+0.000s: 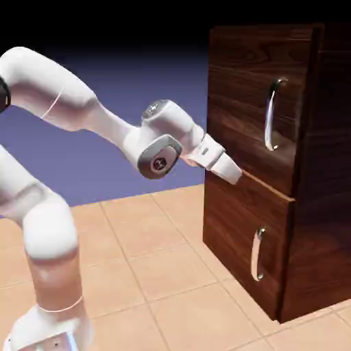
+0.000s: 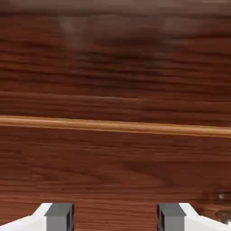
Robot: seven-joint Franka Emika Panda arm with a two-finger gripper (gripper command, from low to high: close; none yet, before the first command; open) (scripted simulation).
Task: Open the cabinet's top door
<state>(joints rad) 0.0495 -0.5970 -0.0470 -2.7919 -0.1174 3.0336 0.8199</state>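
Tool (image 2: 115, 216) spread wide, empty, close against cabinet (image 1: 322, 206) front at seam below top door (image 1: 240, 103).

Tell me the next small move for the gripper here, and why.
Probably shift toward the top door's handle. The gripper sits at the seam between the top door and lower panel, near the cabinet's hinge-side edge. Its fingers are apart with only wood between them, nothing to pull.
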